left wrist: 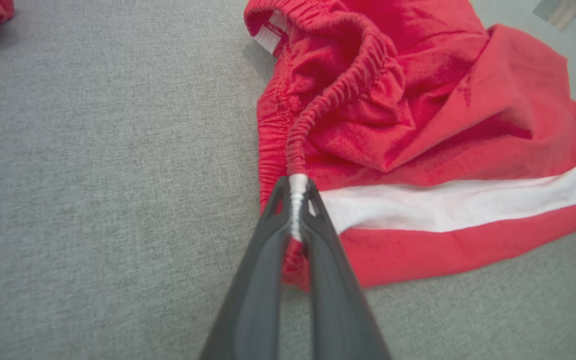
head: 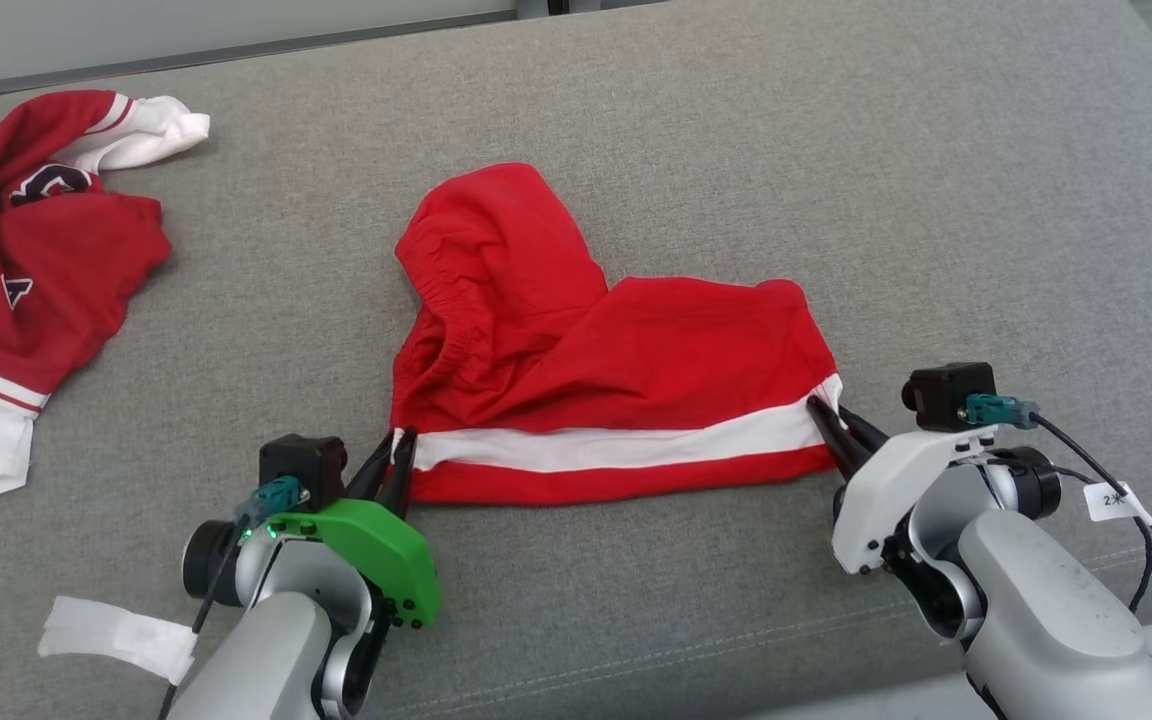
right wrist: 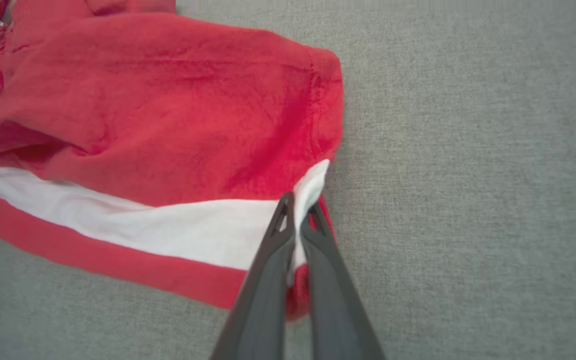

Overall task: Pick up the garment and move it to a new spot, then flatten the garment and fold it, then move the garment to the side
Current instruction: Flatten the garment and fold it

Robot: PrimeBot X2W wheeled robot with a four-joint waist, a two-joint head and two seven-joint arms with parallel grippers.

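Matt red cloth shorts (head: 576, 350) on rough-woven grey upholstery (head: 836, 150).

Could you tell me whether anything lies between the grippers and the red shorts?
Nothing does: the left gripper and right gripper are each shut on one end of the shorts, along the striped edge. A jersey lies apart at the left, in the way only if they go there.

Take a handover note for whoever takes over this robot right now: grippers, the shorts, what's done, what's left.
Left gripper: shut on the red shorts at the waistband end of the white stripe.
Right gripper: shut on the stripe's hem end.
Shorts lie rumpled on the grey cushion; a red jersey lies far left.
Done: both ends gripped.
To do: flatten, fold, move aside.
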